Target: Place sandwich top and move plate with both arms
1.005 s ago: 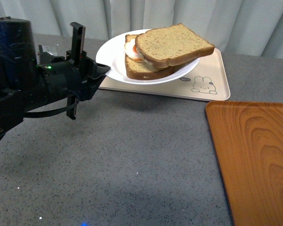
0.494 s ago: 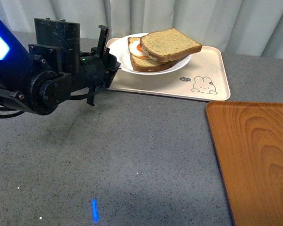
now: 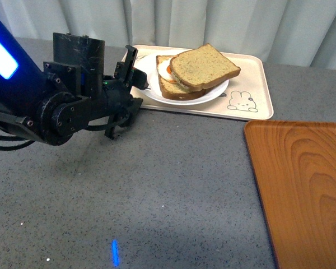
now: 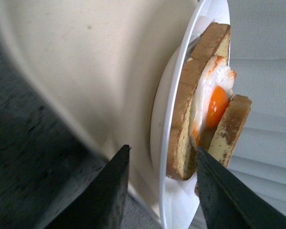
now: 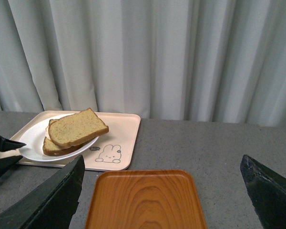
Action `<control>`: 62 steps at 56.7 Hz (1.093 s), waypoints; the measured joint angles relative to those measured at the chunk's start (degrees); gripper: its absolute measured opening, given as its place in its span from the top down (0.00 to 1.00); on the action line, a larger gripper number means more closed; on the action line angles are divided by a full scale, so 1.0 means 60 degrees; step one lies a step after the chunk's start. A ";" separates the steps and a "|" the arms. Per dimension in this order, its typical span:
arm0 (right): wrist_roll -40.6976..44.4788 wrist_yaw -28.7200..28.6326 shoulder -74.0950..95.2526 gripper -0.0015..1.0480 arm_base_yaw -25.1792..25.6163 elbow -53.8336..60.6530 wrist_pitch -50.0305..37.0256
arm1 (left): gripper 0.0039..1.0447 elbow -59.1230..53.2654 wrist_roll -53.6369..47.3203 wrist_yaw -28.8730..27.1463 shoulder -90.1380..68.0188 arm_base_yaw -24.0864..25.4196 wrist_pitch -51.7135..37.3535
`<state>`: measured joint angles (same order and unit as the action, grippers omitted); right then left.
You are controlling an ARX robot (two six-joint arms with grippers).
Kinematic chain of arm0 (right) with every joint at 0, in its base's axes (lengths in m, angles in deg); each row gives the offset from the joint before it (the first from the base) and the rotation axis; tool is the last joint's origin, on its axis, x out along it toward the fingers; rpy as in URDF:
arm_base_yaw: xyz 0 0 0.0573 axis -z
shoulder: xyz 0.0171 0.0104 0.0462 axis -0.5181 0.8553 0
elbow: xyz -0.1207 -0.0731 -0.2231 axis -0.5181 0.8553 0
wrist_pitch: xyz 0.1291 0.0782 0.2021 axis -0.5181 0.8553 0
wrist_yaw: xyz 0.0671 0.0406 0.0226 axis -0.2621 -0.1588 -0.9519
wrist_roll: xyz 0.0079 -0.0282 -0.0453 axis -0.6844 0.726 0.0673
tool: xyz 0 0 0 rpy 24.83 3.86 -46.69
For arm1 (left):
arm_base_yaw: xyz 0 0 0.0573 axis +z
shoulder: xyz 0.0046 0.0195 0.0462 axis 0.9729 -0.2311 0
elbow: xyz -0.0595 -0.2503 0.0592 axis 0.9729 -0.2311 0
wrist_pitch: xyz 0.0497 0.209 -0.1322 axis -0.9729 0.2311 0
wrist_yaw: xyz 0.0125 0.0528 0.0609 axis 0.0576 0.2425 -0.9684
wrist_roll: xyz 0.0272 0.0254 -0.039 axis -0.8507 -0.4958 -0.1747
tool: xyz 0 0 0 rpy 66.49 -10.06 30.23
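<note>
My left claw (image 3: pixel 133 75), spread, brackets the plate (image 3: pixel 151 92) rim; sandwich top (image 3: pixel 204 67) lies on the egg slice (image 3: pixel 169 87).

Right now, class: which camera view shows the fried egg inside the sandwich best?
The left wrist view: the fried egg, orange yolk and white, shows edge-on between the two slices. The front view shows only a sliver of it beside the sandwich top. In the right wrist view the bread hides it.
</note>
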<state>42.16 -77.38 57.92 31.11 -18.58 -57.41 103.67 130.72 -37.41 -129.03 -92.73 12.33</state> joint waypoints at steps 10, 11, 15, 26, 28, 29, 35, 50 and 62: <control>0.0000 0.0000 0.0000 0.09 0.0000 0.0000 0.0000 | 0.33 -0.1319 -0.0510 -0.0069 0.1155 0.0171 0.0324; 0.0000 0.0000 0.0000 0.09 0.0000 0.0000 0.0000 | 0.30 -0.1512 -0.0572 -0.0069 0.1366 0.0215 0.0372; 0.0000 0.0000 0.0000 0.09 0.0000 0.0000 0.0000 | 0.20 -0.2087 -0.0831 -0.0066 0.2033 0.0342 0.0528; 0.0000 0.0000 0.0000 0.09 0.0000 0.0000 0.0000 | 0.06 -0.4710 -0.3413 -0.0594 0.4656 0.0605 0.0637; 0.0000 0.0000 0.0000 0.09 0.0000 0.0000 0.0000 | 0.06 -0.5195 -0.3807 -0.0612 0.5049 0.0652 0.0637; 0.0000 0.0000 0.0000 0.09 0.0000 0.0000 0.0000 | 0.06 -0.5526 -0.4193 -0.0667 0.5315 0.0696 0.0637; 0.0000 0.0000 0.0000 0.09 0.0000 0.0000 0.0000 | 0.06 -0.7206 -0.5599 -0.0703 0.6747 0.0958 0.0648; 0.0000 -0.0004 0.0004 0.09 0.0000 0.0000 0.0004 | 0.06 -0.8138 -0.6626 -0.0805 0.8014 0.1155 0.0656; 0.0000 0.0000 0.0004 0.09 0.0000 0.0000 0.0000 | 0.54 -0.9992 -1.0408 -0.2473 0.7555 0.1373 -0.4532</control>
<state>42.16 -77.38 57.94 31.11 -18.58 -57.41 43.71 68.28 -52.25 -83.70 -84.49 -14.86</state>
